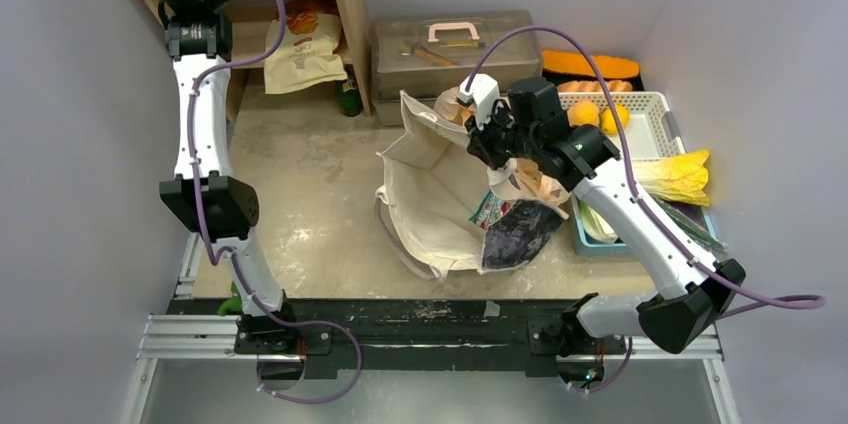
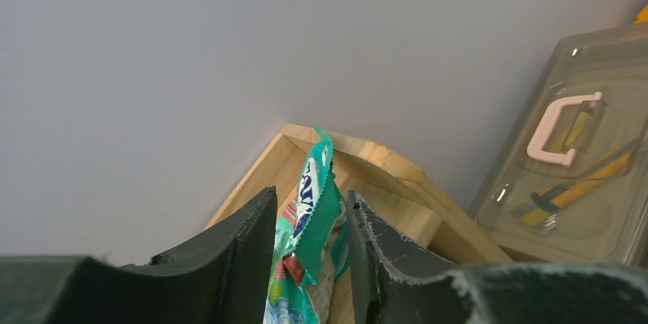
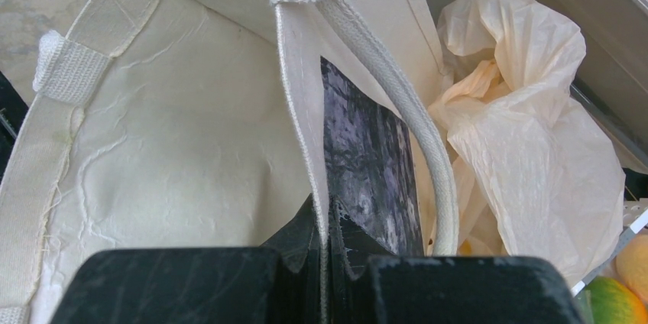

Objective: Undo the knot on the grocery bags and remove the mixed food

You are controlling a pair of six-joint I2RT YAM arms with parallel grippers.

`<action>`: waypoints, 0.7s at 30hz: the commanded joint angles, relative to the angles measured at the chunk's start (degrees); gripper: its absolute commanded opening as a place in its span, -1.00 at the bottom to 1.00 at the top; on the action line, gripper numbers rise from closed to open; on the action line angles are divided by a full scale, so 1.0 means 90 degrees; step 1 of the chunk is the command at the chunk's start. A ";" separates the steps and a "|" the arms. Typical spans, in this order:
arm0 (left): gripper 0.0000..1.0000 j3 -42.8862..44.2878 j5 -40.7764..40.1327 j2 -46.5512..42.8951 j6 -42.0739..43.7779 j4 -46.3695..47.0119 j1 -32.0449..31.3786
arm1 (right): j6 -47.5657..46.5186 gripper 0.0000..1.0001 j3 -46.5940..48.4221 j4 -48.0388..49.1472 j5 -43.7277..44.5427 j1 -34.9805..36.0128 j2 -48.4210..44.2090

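right claw (image 3: 327,221) pinching canvas tote (image 3: 153,148) rim | left claw (image 2: 312,196) straddles green packet (image 2: 307,225), grip unclear, print unreadable

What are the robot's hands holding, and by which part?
The right gripper pinches the cream tote bag by its stitched rim. A green snack packet stands inside the left gripper; whether it is gripped cannot be told.

No legible text; green snack packet (image 2: 309,217) bears blue-white lettering, perhaps brand, unreadable.
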 commanded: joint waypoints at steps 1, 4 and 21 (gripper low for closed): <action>-0.32 -0.0315 0.0230 -0.0371 -0.0562 -0.0118 0.0123 | 0.0109 -1.00 0.0197 0.0062 -0.0017 -0.0025 -0.0084; -0.33 -0.0801 0.0255 -0.0654 -0.0873 0.0190 0.0124 | 0.0106 -1.00 0.0198 0.0062 0.0012 -0.0023 -0.0095; -0.43 0.0502 -0.1807 0.0603 -0.1181 -0.0951 0.0124 | 0.0083 -1.00 0.0230 0.0068 0.0064 -0.0030 -0.0061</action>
